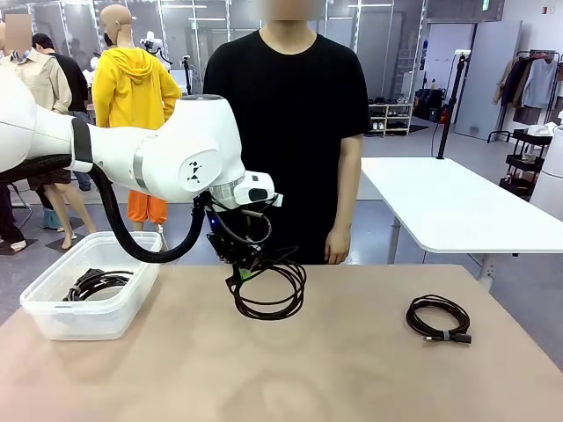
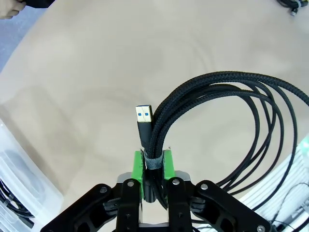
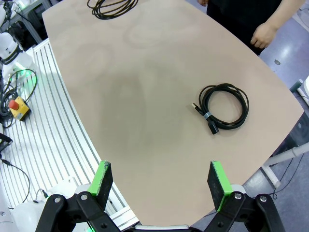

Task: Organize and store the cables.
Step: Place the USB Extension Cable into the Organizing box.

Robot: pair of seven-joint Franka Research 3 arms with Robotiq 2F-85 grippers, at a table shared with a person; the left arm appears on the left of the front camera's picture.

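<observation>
My left gripper (image 1: 242,274) (image 2: 154,166) is shut on a coiled black braided cable (image 1: 271,290) (image 2: 227,125) at its strap, and the coil hangs just above the table. A blue-tipped USB plug (image 2: 144,118) sticks up between the green pads. A second black cable coil (image 1: 438,317) (image 3: 223,107) lies flat on the right side of the table. A third coil (image 1: 95,283) rests inside the clear plastic bin (image 1: 53,309) at the left. My right gripper (image 3: 161,181) is open, high above the table's near edge, with nothing between its fingers.
A person in a black shirt stands at the far edge, hands down (image 1: 336,246) (image 3: 263,33). The tan table (image 1: 290,369) has free room in the middle and front. A white table (image 1: 457,207) stands behind at the right. A red emergency button (image 3: 18,107) lies off the table.
</observation>
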